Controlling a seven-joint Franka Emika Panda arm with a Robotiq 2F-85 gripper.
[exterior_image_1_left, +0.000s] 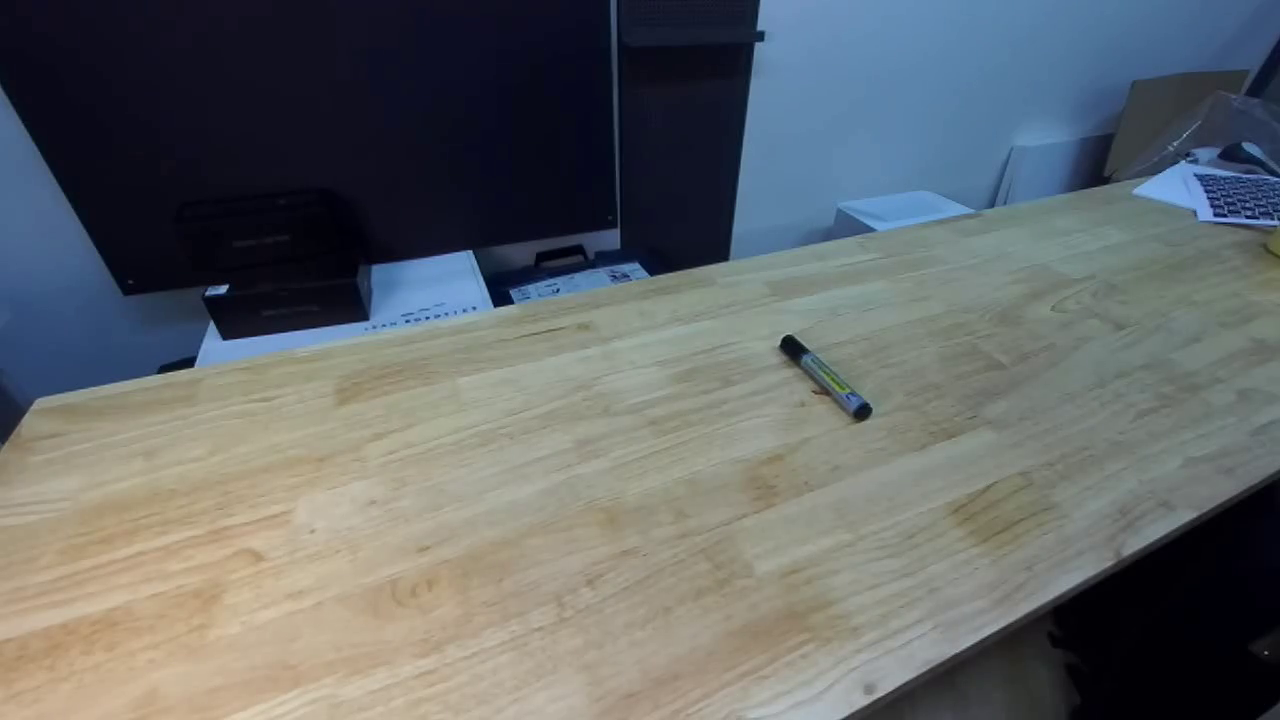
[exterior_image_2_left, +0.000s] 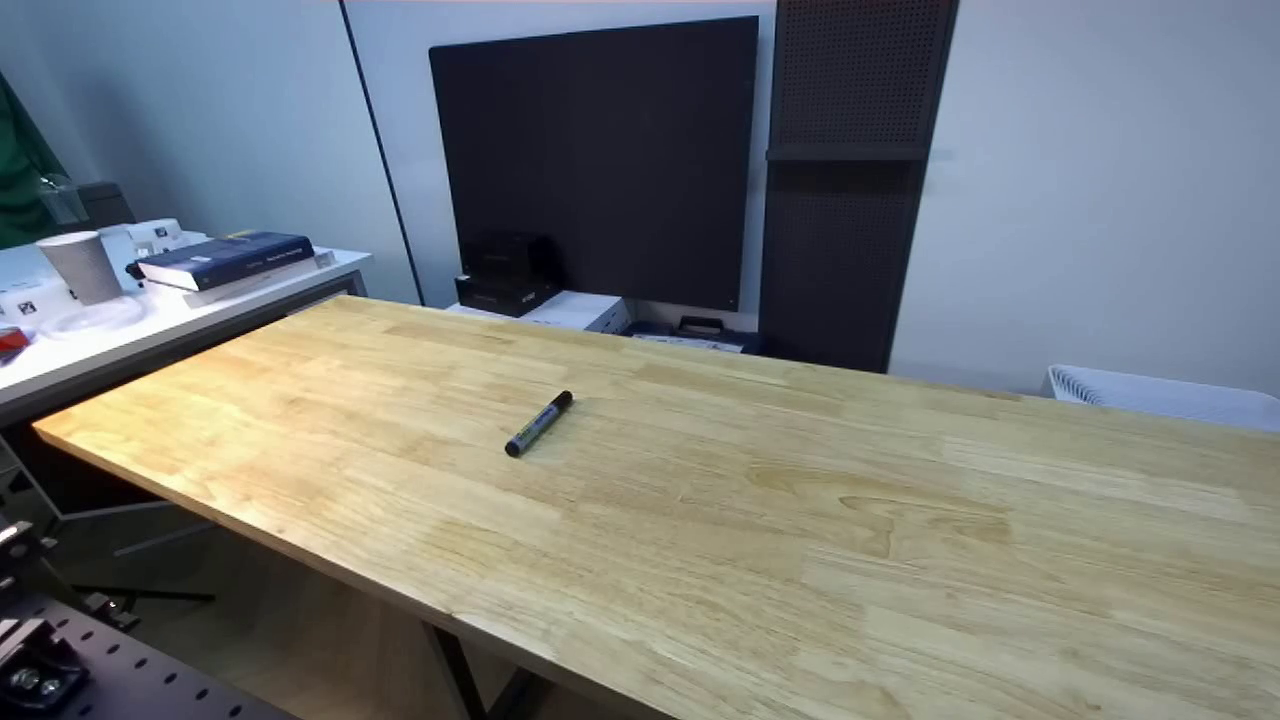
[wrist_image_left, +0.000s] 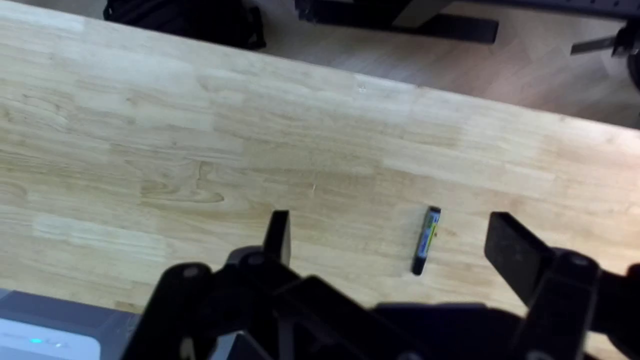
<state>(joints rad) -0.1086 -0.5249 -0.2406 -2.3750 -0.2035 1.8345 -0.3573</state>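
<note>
A marker (wrist_image_left: 426, 240) with black ends and a grey, yellow-green labelled barrel lies on the wooden table. In both exterior views the same marker (exterior_image_1_left: 828, 378) (exterior_image_2_left: 540, 424) rests flat near the middle of the tabletop. My gripper (wrist_image_left: 390, 214) appears only in the wrist view, high above the table. Its dark fingers (wrist_image_left: 517, 252) stand wide apart with nothing held between them. Seen from the wrist, the marker lies below and between the fingertips, somewhat nearer the right one, and is not touched. Neither exterior view shows the arm.
Wooden tabletop (exterior_image_2_left: 800, 520). Behind it stand a black box (exterior_image_1_left: 290, 305) and a white box (exterior_image_1_left: 425, 290) under a dark panel (exterior_image_2_left: 600, 165). A side table holds a blue book (exterior_image_2_left: 225, 260) and a cup (exterior_image_2_left: 82, 268). Papers (exterior_image_1_left: 1235, 195) lie at the far end.
</note>
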